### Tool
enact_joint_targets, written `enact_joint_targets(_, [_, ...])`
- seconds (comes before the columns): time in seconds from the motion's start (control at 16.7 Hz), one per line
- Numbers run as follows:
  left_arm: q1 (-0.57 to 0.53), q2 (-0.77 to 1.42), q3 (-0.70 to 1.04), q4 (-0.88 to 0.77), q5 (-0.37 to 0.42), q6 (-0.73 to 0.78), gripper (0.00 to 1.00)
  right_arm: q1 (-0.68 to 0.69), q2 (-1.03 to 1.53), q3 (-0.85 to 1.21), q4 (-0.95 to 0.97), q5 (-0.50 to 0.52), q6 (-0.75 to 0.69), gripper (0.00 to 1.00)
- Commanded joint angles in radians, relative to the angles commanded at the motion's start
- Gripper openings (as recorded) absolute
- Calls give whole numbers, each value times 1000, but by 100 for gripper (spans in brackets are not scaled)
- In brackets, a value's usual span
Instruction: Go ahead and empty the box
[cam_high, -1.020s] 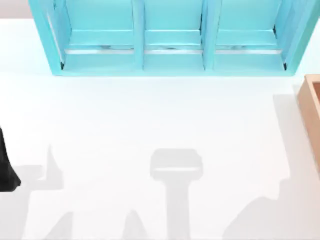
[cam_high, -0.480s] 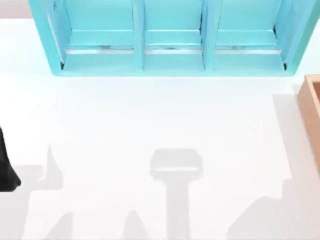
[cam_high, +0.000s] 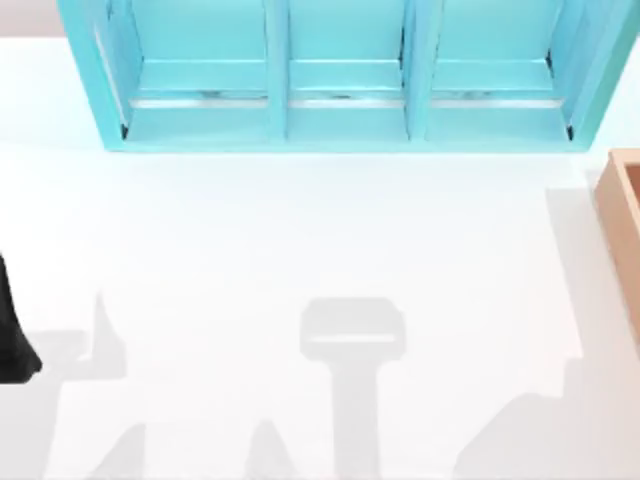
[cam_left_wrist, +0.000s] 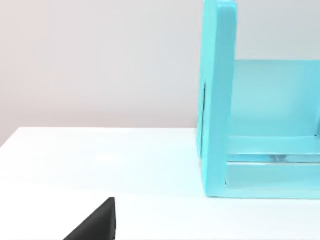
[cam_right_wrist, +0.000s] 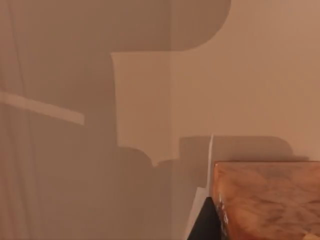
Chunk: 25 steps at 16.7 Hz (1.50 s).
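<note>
1. the box (cam_high: 622, 235) sits at the far right edge of the white table (cam_high: 300, 240), just a tan wall and a sliver of darker inside poking into the top view
2. big turquoise shelf unit (cam_high: 340, 75) runs along the back, three bays
3. left arm (cam_high: 12, 335) is a dark shape parked at the left edge, can't tell what its claw is doing
4. right wrist view looks at a mottled wood-coloured corner (cam_right_wrist: 265, 200) up close, and i can't tell that claw's state either
</note>
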Motion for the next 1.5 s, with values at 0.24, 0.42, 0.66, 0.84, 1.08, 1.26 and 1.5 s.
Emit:
enact_joint_targets(0.24, [0, 0, 0, 0, 0, 0, 100, 0, 0, 0, 0, 0, 0, 0])
enact_joint_targets(0.42, [0, 0, 0, 0, 0, 0, 100, 0, 0, 0, 0, 0, 0, 0])
enact_joint_targets(0.66, [0, 0, 0, 0, 0, 0, 100, -1, -2, 1, 0, 1, 1, 0])
enact_joint_targets(0.84, [0, 0, 0, 0, 0, 0, 100, -21, -34, 33, -25, -2, -12, 0])
enact_joint_targets(1.08, [0, 0, 0, 0, 0, 0, 100, -97, -137, 179, -132, -7, -42, 0])
enact_joint_targets(1.26, [0, 0, 0, 0, 0, 0, 100, -117, -193, 296, -264, -4, -49, 0])
enact_joint_targets(1.5, [0, 0, 0, 0, 0, 0, 100, -55, -174, 378, -447, 1, -34, 0])
